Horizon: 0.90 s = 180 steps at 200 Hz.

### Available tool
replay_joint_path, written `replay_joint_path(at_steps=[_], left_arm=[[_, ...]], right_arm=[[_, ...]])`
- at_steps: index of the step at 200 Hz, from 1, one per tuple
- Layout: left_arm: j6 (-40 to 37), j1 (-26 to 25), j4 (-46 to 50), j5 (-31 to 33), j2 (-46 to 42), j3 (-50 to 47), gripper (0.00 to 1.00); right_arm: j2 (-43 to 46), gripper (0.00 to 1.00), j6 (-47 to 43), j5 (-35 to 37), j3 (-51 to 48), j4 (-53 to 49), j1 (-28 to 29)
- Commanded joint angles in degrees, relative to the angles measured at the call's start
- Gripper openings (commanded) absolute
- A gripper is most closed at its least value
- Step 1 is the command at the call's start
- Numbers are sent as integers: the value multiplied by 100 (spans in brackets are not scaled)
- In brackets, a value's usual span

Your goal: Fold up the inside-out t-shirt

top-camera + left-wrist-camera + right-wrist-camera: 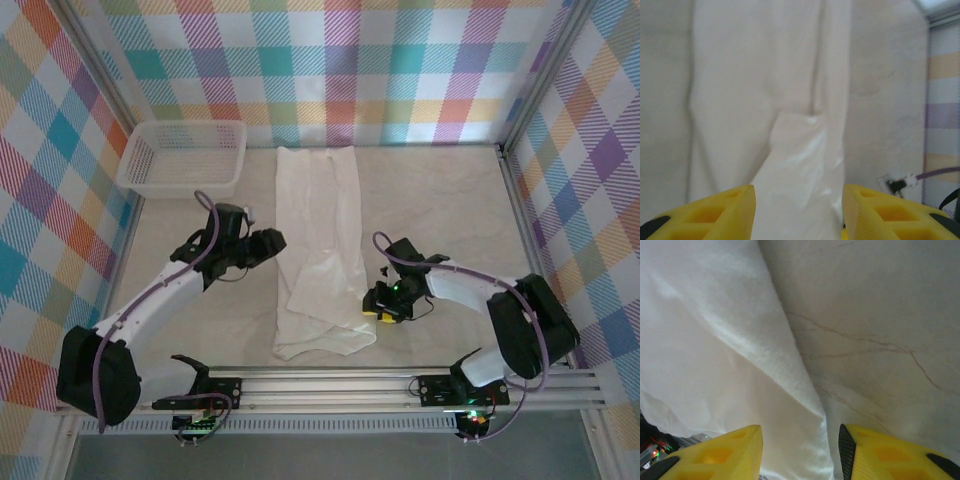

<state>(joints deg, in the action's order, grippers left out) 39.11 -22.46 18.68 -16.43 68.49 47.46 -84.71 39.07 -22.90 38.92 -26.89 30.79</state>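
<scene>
The inside-out t-shirt (320, 230) lies flat on the table as a long narrow white strip running from the back to the near edge, with a loose flap and creases at its near half. My left gripper (272, 242) hovers at the strip's left edge, open; in the left wrist view its yellow fingers (725, 210) stand wide apart over the shiny cloth (770, 75). My right gripper (372, 300) sits at the strip's right edge near the lower part, open. In the right wrist view the cloth's edge (705, 340) runs between its fingers (730, 452), with bare table on the right.
A white mesh basket (182, 172) stands at the back left corner. Plaid walls (60, 200) close in the marbled table (440, 200) on three sides. A metal rail (340, 385) carrying the arm bases runs along the near edge.
</scene>
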Motion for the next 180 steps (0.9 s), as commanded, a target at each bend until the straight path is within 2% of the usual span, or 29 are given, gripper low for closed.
replay_joint_path(at_steps=[1, 13, 19, 21, 27, 42, 76, 108, 140, 162, 180], left_arm=[[53, -260, 732, 437, -505, -278, 53], [67, -443, 997, 539, -536, -408, 56], [150, -531, 1054, 546, -546, -510, 58], [180, -562, 1069, 544, -556, -549, 58], [291, -663, 1092, 552, -595, -667, 58], [630, -978, 1066, 581, -702, -988, 60], [986, -1627, 1298, 903, -710, -1535, 63], [1186, -1683, 723, 670, -726, -1951, 63], [1263, -1679, 140, 590, -460, -1986, 56], [1401, -1691, -551, 327, -201, -2020, 49], [1415, -1687, -699, 264, -106, -2031, 42]], right_arm=[[-428, 42, -234, -507, 210, 257, 31], [-575, 35, -243, -639, 254, 312, 33], [-579, 25, -217, -698, 267, 325, 33], [-554, 19, -198, -736, 268, 352, 33], [-482, 11, -152, -788, 243, 411, 33], [-97, 1, 25, -912, 175, 485, 35], [643, 0, 247, -988, 48, 401, 33], [845, 0, 187, -1228, -60, 528, 38], [637, 0, 221, -1293, -82, 658, 33], [544, 0, 217, -1321, -76, 673, 31], [532, 0, 171, -1272, -77, 608, 33]])
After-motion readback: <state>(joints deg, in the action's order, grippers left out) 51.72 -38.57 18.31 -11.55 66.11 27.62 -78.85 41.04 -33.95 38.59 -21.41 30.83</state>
